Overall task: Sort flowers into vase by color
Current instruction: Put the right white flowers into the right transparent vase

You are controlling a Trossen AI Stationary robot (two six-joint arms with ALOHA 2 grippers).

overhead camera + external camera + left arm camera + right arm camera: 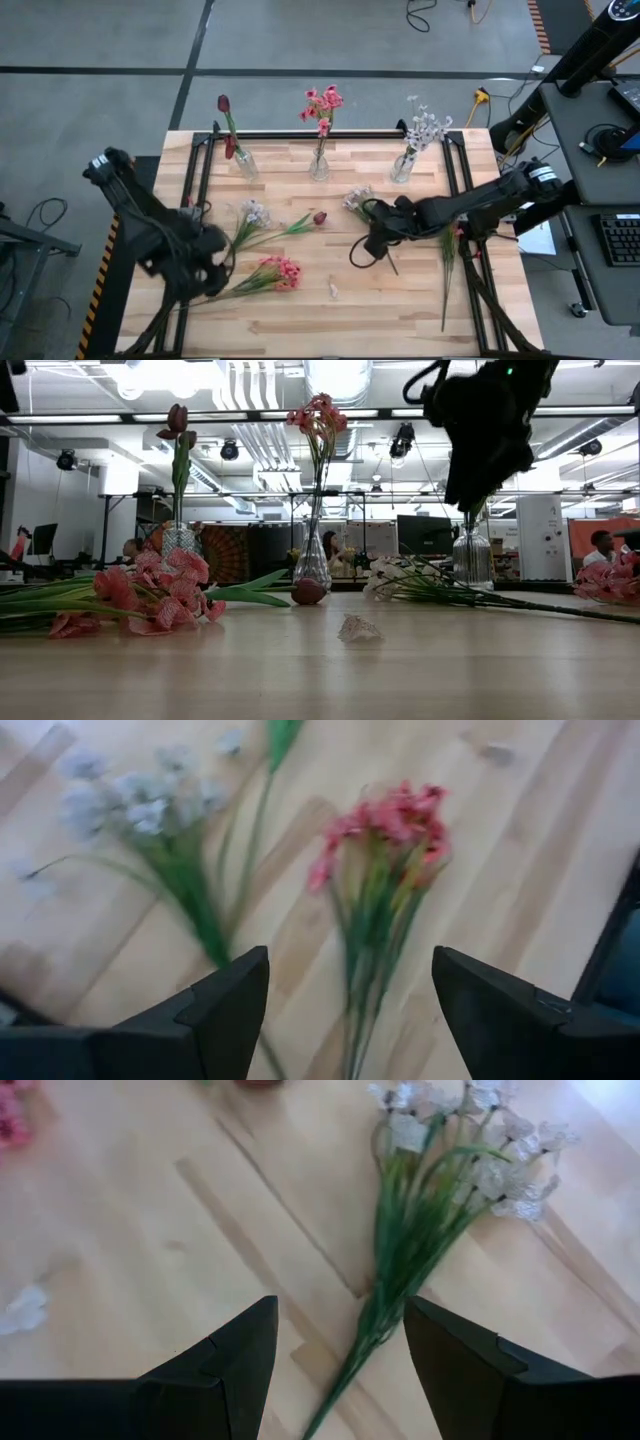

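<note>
White-lavender small-blossom spray on a thin green stem [420, 1230] lies flat on the wooden bench [400, 310], directly beneath the right tool [340, 1360]. Stem axis runs between its spread, empty fingers. Left tool [350, 1010], likewise spread, hovers over the pink clustered bloom [385, 850].

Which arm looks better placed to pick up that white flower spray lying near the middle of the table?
The right one, probably. The right gripper hangs open directly over the white spray's stem, which runs between its fingers. The left gripper is open over the pink flowers instead.
</note>
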